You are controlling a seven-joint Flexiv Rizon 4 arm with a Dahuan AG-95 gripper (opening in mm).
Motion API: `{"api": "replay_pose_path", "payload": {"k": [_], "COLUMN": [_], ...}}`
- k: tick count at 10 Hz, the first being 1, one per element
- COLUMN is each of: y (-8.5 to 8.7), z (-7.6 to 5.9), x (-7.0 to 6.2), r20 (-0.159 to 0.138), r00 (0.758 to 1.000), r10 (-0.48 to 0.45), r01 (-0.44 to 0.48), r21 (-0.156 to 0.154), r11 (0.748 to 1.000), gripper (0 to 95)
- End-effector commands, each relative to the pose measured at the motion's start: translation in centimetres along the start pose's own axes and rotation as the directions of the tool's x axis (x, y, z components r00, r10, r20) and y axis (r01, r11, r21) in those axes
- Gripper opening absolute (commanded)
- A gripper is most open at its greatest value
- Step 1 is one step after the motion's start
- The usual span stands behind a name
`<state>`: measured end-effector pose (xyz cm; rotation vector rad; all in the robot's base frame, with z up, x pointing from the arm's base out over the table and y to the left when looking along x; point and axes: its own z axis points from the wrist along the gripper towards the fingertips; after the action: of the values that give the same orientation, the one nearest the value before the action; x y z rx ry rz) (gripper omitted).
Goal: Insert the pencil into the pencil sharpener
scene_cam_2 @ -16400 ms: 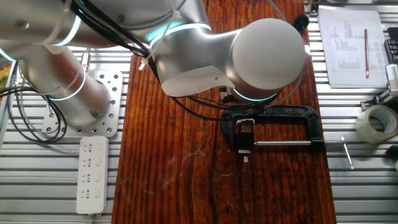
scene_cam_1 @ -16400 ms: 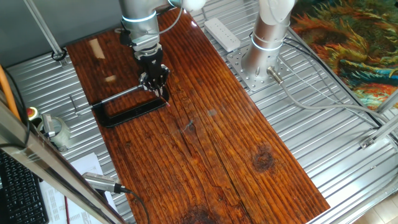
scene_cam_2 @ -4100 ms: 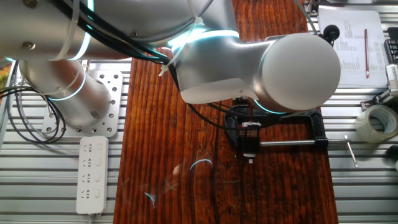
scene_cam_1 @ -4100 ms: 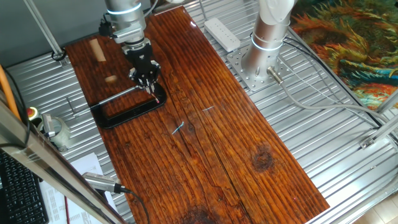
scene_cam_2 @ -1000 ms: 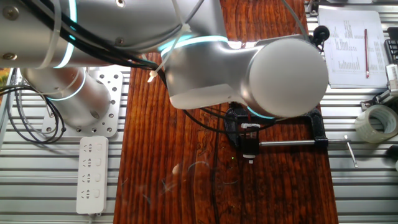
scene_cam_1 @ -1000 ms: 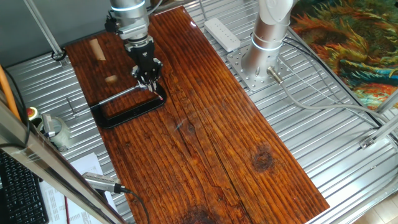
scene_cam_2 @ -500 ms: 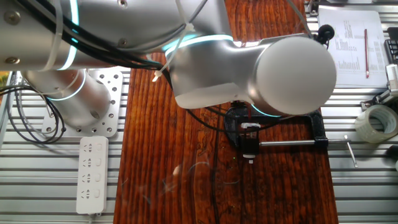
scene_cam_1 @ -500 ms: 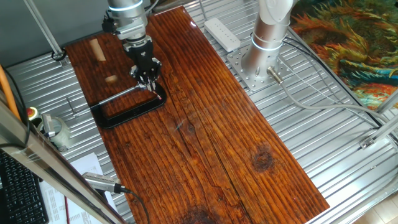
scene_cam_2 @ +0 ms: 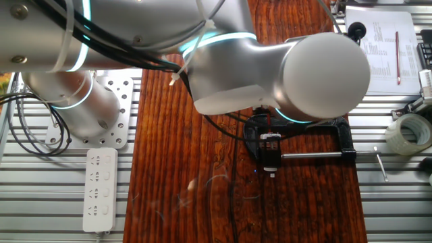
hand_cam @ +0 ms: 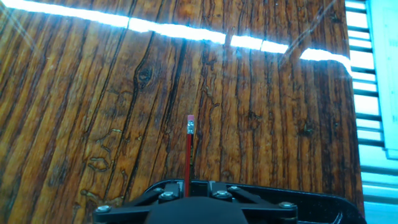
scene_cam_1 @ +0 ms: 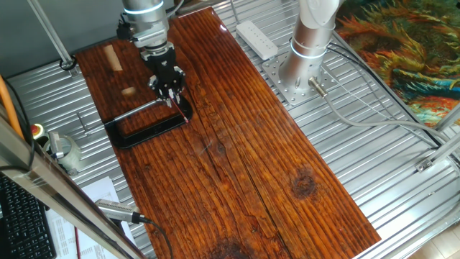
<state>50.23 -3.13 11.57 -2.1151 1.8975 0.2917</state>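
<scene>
My gripper (scene_cam_1: 171, 96) is shut on the pencil (hand_cam: 188, 149), a very thin red stick with a pale pinkish end. In the hand view the pencil sticks out straight from between the jaws of the gripper (hand_cam: 186, 186) over the wooden table. The gripper hangs over the end of a black C-clamp (scene_cam_1: 147, 126) with a silver rod (scene_cam_2: 314, 156). A small dark block (scene_cam_2: 269, 159), apparently the sharpener, sits clamped at the rod's end. In the other fixed view the arm hides the gripper. I cannot tell whether the pencil's tip touches the block.
A thick pale wooden dowel (scene_cam_1: 110, 56) and a small wooden piece (scene_cam_1: 127, 91) lie behind the clamp. A white power strip (scene_cam_2: 98, 189) and a second arm's base (scene_cam_1: 305, 52) stand beside the board. A tape roll (scene_cam_2: 409, 132) and papers (scene_cam_2: 381, 50) lie on the metal bench.
The arm has shifted very slightly over the clamp. The pencil stays in the gripper.
</scene>
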Motion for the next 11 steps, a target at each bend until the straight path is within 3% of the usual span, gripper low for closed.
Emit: {"api": "replay_pose_path", "payload": {"k": [1, 8, 9, 11], "y": [-0.91, -1.36, -1.36, -1.36], "z": [0.02, 0.67, 0.67, 0.76], "x": [-0.57, -1.03, -1.03, -0.98], "r20": [0.004, -0.043, -0.057, -0.087], "r00": [1.0, 0.999, 0.998, 0.994], "r10": [0.016, 0.031, 0.035, 0.063], "r01": [-0.016, -0.032, -0.036, -0.064], "r21": [-0.008, -0.023, -0.022, -0.005], "r11": [1.0, 0.999, 0.999, 0.998], "gripper": [19.0, 19.0, 0.0, 0.0]}}
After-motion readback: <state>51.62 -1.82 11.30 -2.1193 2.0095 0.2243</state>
